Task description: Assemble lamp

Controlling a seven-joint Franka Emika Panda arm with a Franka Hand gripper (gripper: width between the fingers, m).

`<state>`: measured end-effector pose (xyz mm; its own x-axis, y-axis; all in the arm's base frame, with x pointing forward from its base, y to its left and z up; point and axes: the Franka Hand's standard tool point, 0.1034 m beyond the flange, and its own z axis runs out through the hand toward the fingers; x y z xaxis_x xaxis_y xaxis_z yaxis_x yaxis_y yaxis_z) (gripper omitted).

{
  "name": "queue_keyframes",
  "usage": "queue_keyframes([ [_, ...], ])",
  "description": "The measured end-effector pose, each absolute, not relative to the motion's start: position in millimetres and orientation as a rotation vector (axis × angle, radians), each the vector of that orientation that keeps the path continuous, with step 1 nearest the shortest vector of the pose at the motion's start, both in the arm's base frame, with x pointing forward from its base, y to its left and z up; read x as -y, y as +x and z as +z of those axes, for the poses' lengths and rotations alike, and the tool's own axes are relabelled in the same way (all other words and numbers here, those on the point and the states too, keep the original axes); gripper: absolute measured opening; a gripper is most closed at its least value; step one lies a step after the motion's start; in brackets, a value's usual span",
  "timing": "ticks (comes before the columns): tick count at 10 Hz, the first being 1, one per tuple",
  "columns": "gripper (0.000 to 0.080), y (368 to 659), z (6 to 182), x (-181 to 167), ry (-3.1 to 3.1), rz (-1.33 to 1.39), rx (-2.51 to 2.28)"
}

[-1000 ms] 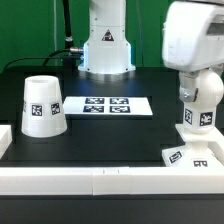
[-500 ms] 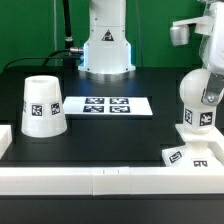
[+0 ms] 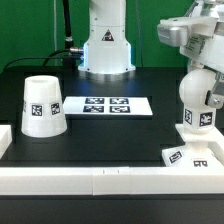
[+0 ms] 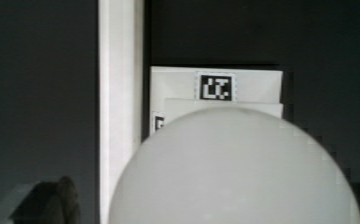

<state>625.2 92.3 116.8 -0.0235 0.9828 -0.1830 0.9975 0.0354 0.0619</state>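
Observation:
The white bulb [image 3: 198, 98] stands upright on its neck on the flat square base [image 3: 190, 155] at the exterior view's right, near the front. My gripper [image 3: 203, 66] is down around the bulb's sides and appears open, gripping nothing. In the wrist view the bulb's dome [image 4: 230, 170] fills the near part of the picture. Two dark fingers show beside it with a gap between them. The base [image 4: 216, 88] with its tag lies beyond the dome. The tapered shade [image 3: 42, 105] stands mouth down at the exterior view's left.
The marker board [image 3: 110, 105] lies flat in the middle of the black table. A white rim wall [image 3: 100, 180] runs along the front and also shows in the wrist view [image 4: 120, 90]. The arm's white pedestal [image 3: 105, 50] stands at the back.
My gripper's hand has turned, staying nearly in place at the bulb. The bulb, base and shade have not moved.

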Motion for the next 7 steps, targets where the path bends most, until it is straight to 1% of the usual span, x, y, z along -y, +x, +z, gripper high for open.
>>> queue_keyframes([
  [1, 0.0572, 625.1, 116.7, -91.8, 2.072, -0.124, -2.119],
  [4, 0.0574, 625.2, 116.7, -91.3, 2.077, -0.124, -2.113],
  [7, 0.0574, 624.5, 116.3, -90.4, 2.192, -0.113, -1.994],
])
